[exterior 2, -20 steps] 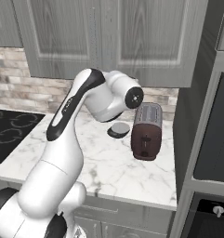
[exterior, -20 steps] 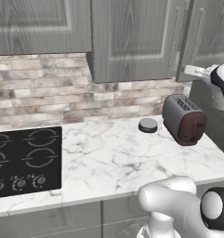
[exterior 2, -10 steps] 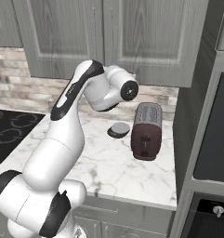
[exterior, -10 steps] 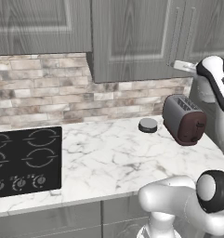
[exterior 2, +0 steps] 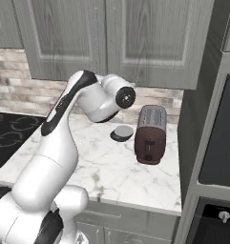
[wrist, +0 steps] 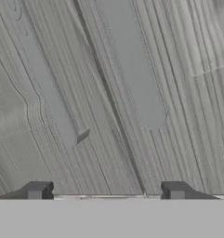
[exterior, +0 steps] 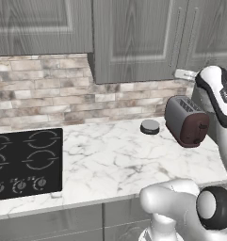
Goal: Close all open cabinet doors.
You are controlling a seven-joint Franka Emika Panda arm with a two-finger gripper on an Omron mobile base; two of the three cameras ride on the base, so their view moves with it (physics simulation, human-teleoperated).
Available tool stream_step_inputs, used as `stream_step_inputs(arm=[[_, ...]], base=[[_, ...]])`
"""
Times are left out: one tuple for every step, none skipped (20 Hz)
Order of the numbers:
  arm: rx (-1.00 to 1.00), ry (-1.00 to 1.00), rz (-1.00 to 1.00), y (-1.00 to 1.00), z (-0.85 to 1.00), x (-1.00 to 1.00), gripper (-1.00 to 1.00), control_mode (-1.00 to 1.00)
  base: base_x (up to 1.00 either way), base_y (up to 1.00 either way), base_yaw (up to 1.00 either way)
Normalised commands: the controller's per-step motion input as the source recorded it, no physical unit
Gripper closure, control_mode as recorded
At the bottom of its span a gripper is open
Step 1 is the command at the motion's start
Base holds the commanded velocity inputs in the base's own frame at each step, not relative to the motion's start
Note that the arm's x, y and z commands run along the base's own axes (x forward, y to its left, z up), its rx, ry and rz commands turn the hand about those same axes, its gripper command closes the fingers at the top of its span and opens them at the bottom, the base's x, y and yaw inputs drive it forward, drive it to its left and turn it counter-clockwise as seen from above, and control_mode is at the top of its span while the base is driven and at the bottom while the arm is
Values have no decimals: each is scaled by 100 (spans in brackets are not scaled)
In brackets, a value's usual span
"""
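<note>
Wood-grain cabinet doors (wrist: pixel 108 93) face the spread gripper (wrist: pixel 105 191), unlabelled.

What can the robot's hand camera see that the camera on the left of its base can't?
Hand view: the gripper, fingers spread, with nothing between them, right up against the seam where two cabinet doors meet, a bar handle on each side.

Left base view: the stove, marble counter, toaster, a small round grey thing and the brick wall.

Both: grey wood-grain cabinet doors with slim handles.
</note>
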Motion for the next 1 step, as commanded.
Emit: stream_step_inputs(arm=[[-2,19,0,6,-33,-59,-100,-100]], base=[[0,0,0]])
